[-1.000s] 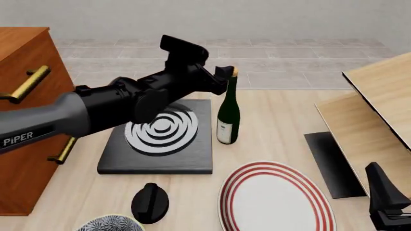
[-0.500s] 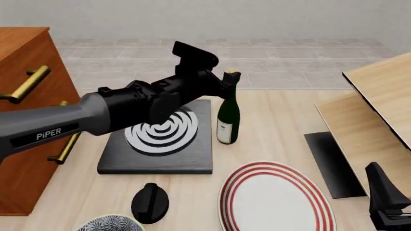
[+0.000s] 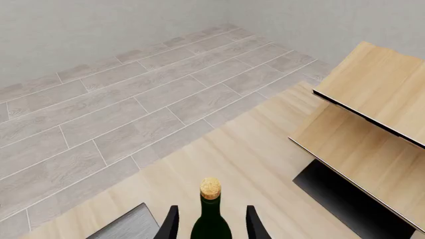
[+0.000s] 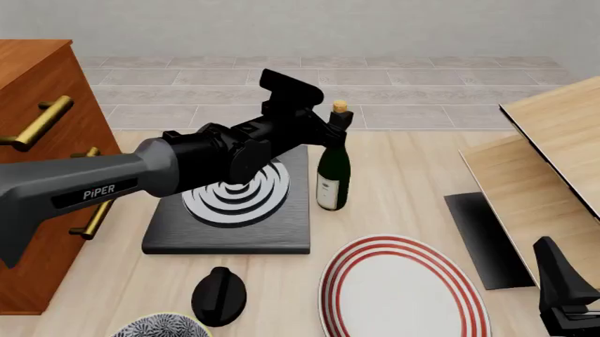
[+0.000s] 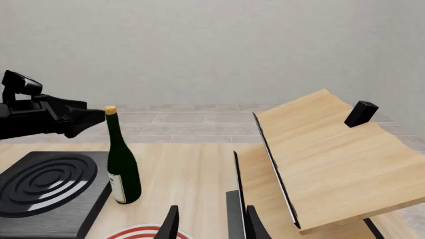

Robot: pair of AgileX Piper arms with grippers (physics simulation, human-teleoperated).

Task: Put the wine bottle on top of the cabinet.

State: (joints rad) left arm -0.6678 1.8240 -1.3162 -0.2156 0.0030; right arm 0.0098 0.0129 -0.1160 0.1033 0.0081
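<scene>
Here we see the left claw (image 3: 211,226) open, its 2 fingers flanking the neck of the wine bottle (image 4: 333,168), which stands upright on the counter (image 4: 403,175) beside the black pad (image 4: 235,210). The right claw (image 5: 211,224) is open, well apart.

Simulated kitchen: hotplate (image 4: 235,193), striped plate (image 4: 403,291), wooden table (image 4: 403,175).

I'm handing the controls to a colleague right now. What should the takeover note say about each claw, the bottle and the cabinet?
Left claw: open, fingers either side of the wine bottle neck, not closed on it.
Right claw: open, holding nothing, parked low at the table's near right.
Wine bottle: upright on the table beside the black ringed pad.
Cabinet: at the left; no bottle on the part of its top in view.
Done: approach only.
Left: close, lift, set the bottle on the cabinet.
</scene>
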